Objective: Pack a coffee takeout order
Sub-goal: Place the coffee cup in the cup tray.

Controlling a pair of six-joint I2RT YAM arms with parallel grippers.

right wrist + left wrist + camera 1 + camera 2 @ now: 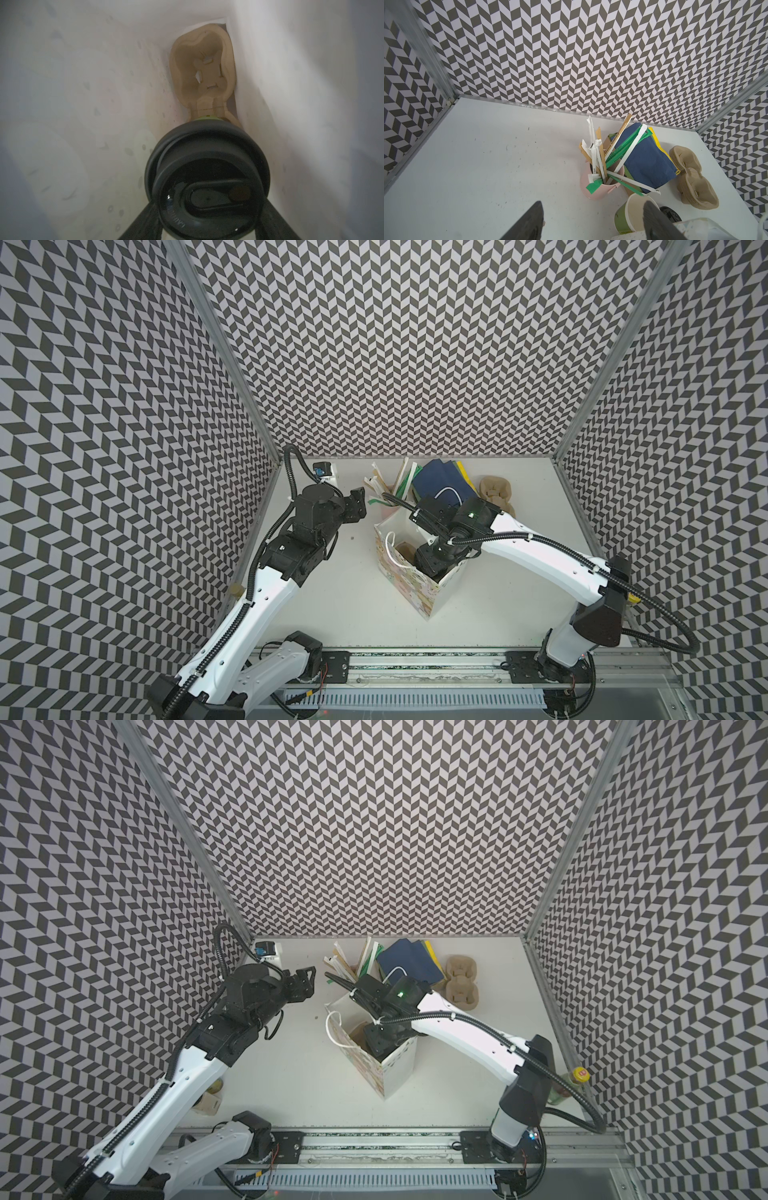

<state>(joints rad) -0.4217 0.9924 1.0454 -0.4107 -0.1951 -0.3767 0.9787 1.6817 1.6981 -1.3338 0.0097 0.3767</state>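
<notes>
My right gripper [209, 207] is down inside the white paper bag [415, 585], shut on a green paper cup [205, 118] with its black lid [207, 176] on. The fingers press on both sides of the lid. Below the cup, a tan pulp carrier [202, 68] lies at the bag's bottom. My left gripper [591, 207] is open and empty above the table, left of the bag. Near it stand an open green cup [627, 214] and a loose black lid [670, 214]. Dark blue napkins [648, 164] lie at the back.
A pink cup of wrapped straws and stirrers [593, 187] stands behind the bag [395, 1073]. A stack of tan carriers [461, 979] sits right of the napkins. A yellow-capped bottle [577, 1077] stands by the right wall. Patterned walls close in three sides.
</notes>
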